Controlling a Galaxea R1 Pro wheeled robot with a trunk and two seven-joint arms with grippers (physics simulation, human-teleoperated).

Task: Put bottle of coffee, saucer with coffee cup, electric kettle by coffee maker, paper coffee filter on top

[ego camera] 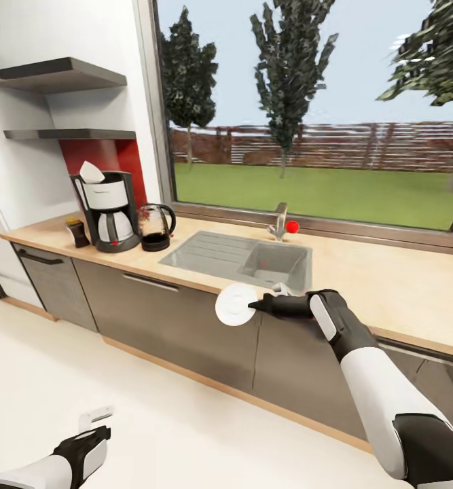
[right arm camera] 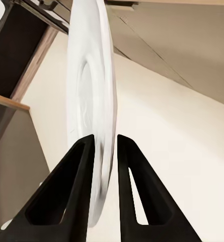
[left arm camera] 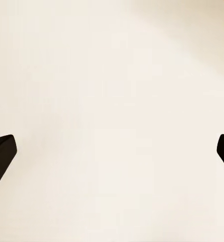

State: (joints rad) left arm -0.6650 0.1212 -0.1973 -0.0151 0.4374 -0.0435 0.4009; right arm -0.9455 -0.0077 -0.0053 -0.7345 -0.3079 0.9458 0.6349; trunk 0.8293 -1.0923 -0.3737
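Observation:
My right gripper is shut on the rim of the white saucer, held on edge in front of the cabinets below the sink; both black fingers pinch the saucer. On the kitchen countertop at the left stands the coffee maker with the paper coffee filter on top. The small dark bottle of coffee sits to its left, and the electric kettle to its right. The kitchen shelf hangs above. My left gripper hangs low over the floor, open, with its fingertips wide apart.
A steel sink with a tap and a red ball lies in the counter under a wide window. Dark grey cabinet fronts run below. The pale floor stretches out in front.

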